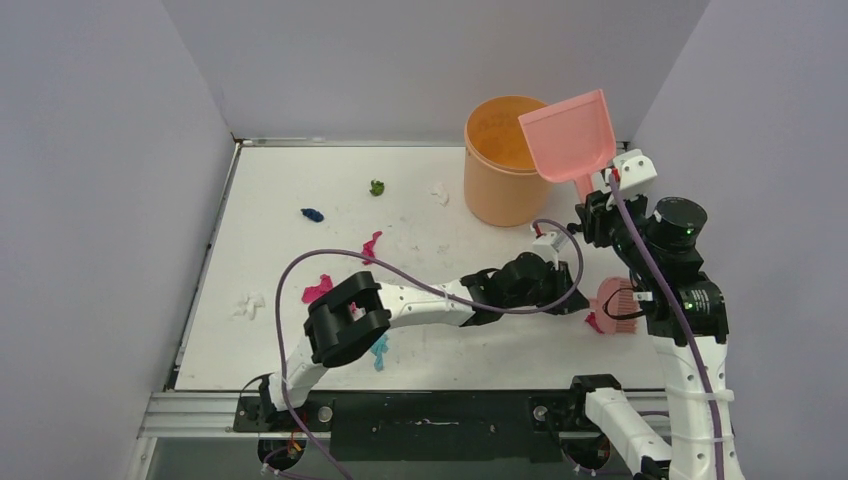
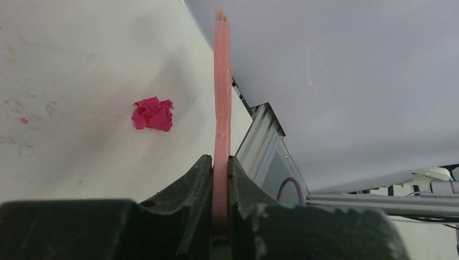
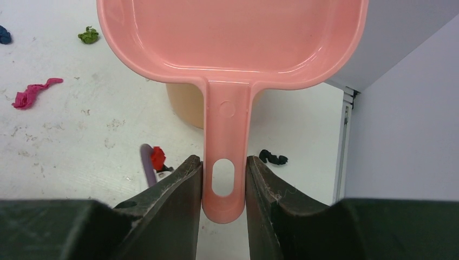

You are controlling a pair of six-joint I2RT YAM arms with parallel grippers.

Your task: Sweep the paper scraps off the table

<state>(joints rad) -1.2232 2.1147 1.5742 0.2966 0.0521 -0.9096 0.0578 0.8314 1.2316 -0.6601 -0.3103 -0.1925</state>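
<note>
Top external view puts nearly all the paper scraps (image 1: 371,245) on the left and middle part of the worktop (image 1: 280,170), well apart from the tips of both arms: a green wad (image 1: 377,187) and a dark blue wad (image 1: 312,214) at the far side, a magenta piece (image 1: 318,290) in the middle, and a cyan scrap (image 1: 380,350) at the near edge beside the left arm. The left end effector (image 2: 221,176) is closed narrowly on the flat handle of the pink brush (image 2: 222,81), low at the right side of the worktop. The long axis of the brush runs straight out from the fingers. One magenta wad (image 2: 153,114) lies near the brush on its worktop side (the first scrap to sweep, I judge). The right end effector (image 3: 224,181) grips the handle of the pink dustpan (image 3: 233,38), which hangs raised over the rim of the orange bucket (image 1: 500,190), not on the worktop. So the brush is the nearer tool, but the dustpan would first need to be set down beside that wad, its mouth toward the brush.
</note>
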